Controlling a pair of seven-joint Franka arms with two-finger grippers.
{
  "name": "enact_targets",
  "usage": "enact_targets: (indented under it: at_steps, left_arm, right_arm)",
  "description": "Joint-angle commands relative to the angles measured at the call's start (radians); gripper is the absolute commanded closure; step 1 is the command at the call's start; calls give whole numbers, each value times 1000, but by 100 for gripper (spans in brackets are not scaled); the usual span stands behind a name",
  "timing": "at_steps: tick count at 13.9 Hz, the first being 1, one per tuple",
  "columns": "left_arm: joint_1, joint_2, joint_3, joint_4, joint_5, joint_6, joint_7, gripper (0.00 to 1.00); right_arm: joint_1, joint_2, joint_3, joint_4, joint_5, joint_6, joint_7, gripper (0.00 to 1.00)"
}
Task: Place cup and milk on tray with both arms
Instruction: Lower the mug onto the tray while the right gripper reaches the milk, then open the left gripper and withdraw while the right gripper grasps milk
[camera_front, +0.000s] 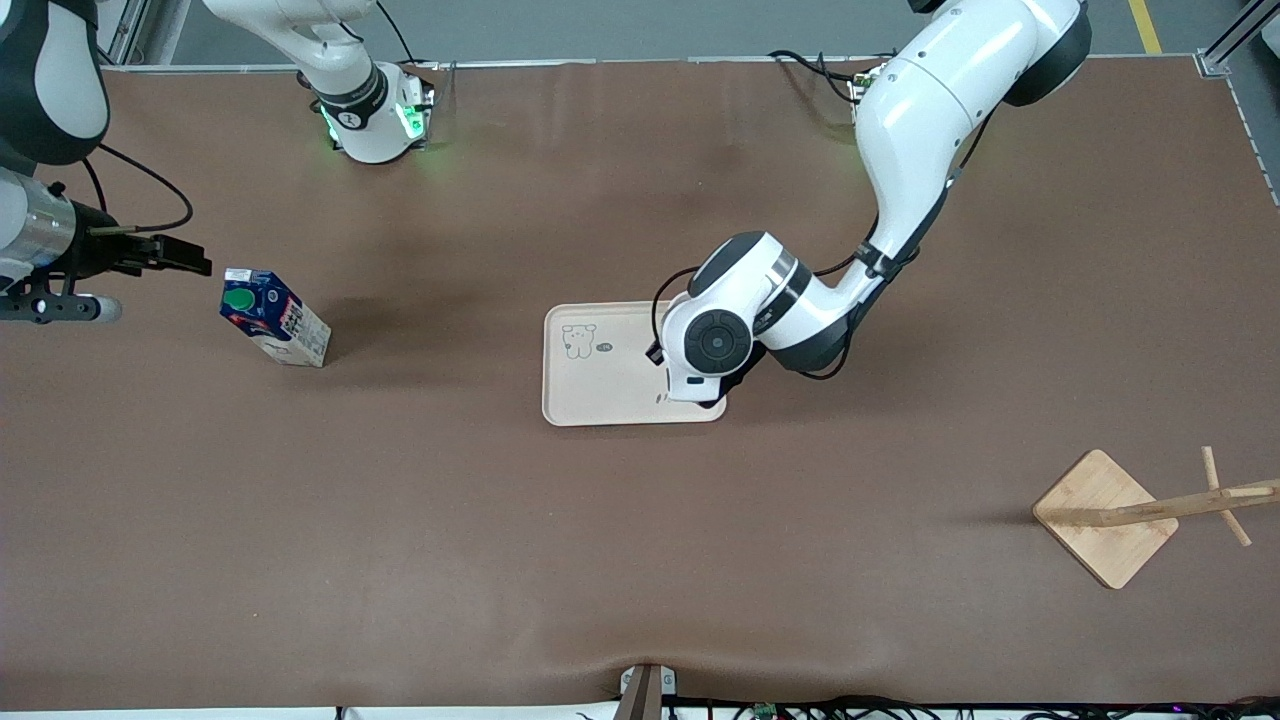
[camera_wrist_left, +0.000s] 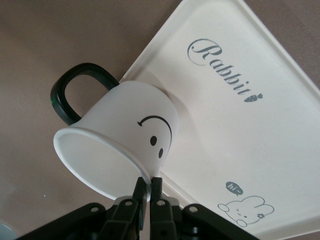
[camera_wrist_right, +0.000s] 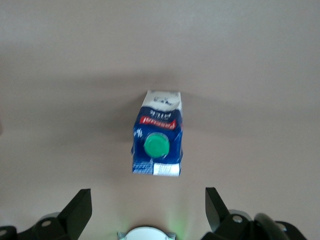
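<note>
L gripper (camera_wrist_left: 144, 192) jaws pinched shut; R gripper (camera_wrist_right: 149, 210) jaws wide apart.

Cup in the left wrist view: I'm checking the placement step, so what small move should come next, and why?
Probably lower the left gripper a little and level the cup. It is shut on the cup's rim, and the cup hangs tilted over the edge of the tray. The right gripper is open, pointing at the milk carton.

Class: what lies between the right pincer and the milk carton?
Nothing: only bare brown table between the open right pincer and the milk carton, as the right wrist view shows.
</note>
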Motion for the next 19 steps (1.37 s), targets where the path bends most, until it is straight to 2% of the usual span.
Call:
enact_targets:
  at_steps: [1, 2, 3, 9, 12, 16, 19]
  left_arm:
    - [-26, 17, 16, 34, -2, -25, 16, 100]
    - [-25, 17, 16, 36, -2, -23, 17, 60]
    - [-25, 17, 16, 36, -2, -23, 22, 1]
    - [-26, -41, 6, 45, -3, -55, 37, 0]
    - [-8, -136, 15, 57, -2, -121, 40, 0]
    - [98, -289, 22, 54, 3, -160, 109, 0]
    - [187, -382, 22, 48, 102, -210, 298, 0]
  right_arm:
    - [-15, -42, 8, -96, -13, 97, 11, 0]
    - [-15, -41, 8, -115, -15, 125, 12, 0]
    - [-15, -42, 8, -144, -15, 162, 12, 0]
    - [-12, -47, 9, -236, -15, 248, 11, 0]
    - [-12, -44, 9, -285, -15, 297, 12, 0]
    - [-12, -41, 9, -349, -15, 377, 14, 0]
    - [-9, -39, 11, -389, -15, 418, 41, 0]
